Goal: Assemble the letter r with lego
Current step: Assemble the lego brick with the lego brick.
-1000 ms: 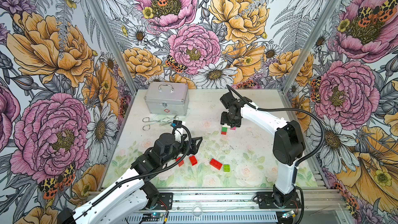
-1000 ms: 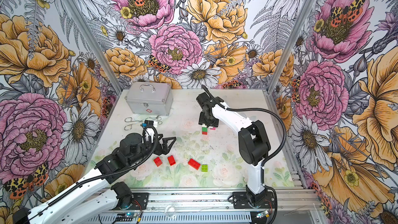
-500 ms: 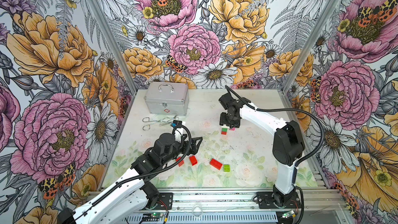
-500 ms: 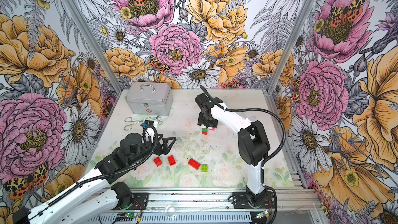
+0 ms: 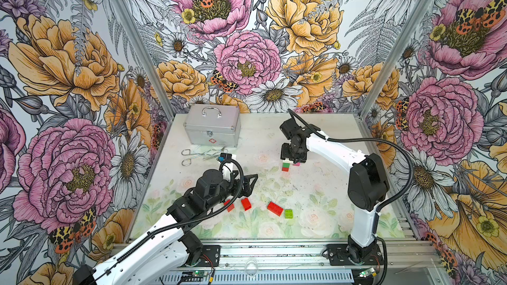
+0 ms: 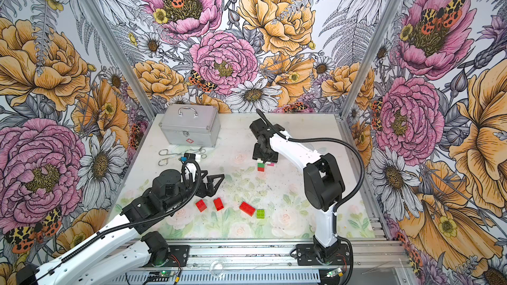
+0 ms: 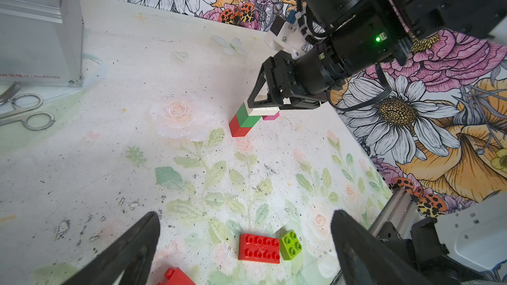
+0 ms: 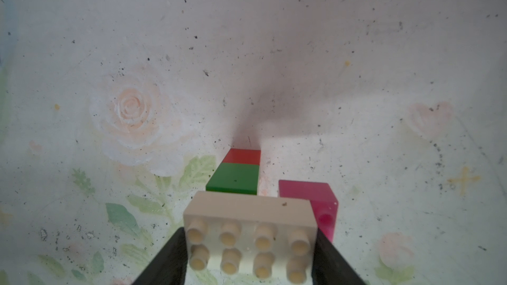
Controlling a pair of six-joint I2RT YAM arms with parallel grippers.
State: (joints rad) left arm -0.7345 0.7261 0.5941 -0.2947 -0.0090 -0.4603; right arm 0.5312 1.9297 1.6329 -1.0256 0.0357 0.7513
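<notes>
Your right end effector (image 7: 267,104) pinches the white studded plastic brick (image 8: 248,212) atop the green-on-red brick stack (image 8: 236,176); left end effector (image 7: 245,227) spread wide.

Both top views look down from high at the front, sharing my whole bench (image 5: 260,130). My left wrist camera looks low across it; my right stares close onto the brick stack (image 8: 233,179).
</notes>
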